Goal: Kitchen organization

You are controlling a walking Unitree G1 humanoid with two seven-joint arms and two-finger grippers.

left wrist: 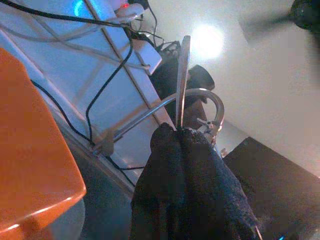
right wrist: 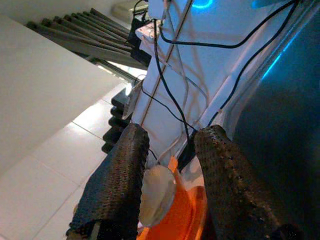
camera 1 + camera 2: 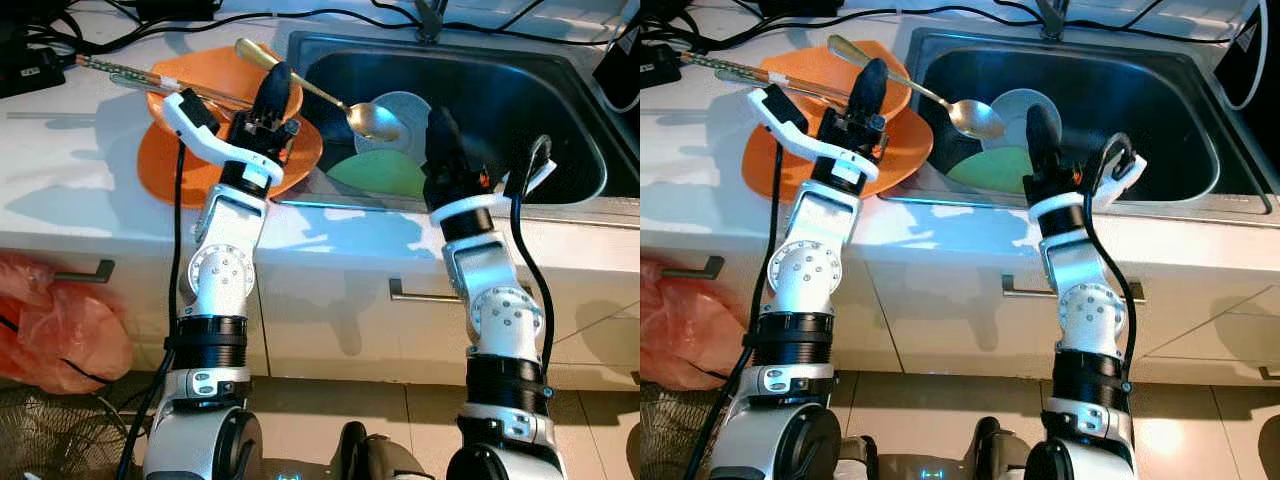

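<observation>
Left end effector [image 3: 277, 85] is clamped on the golden ladle [image 3: 372, 120] mid-handle, bowl hanging over the sink [image 3: 560, 100]; stiff, slick, bowl-heavy, so grip nearer the bowl. Right end effector [image 3: 440, 135] stands open above the sink

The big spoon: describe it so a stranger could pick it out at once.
Start at the steel sink set in the white counter. At its left rim sit orange plates, and the left tool above them grips a long golden spoon. Its shiny bowl hangs over the sink's grey plate; nothing else there is gold.
</observation>
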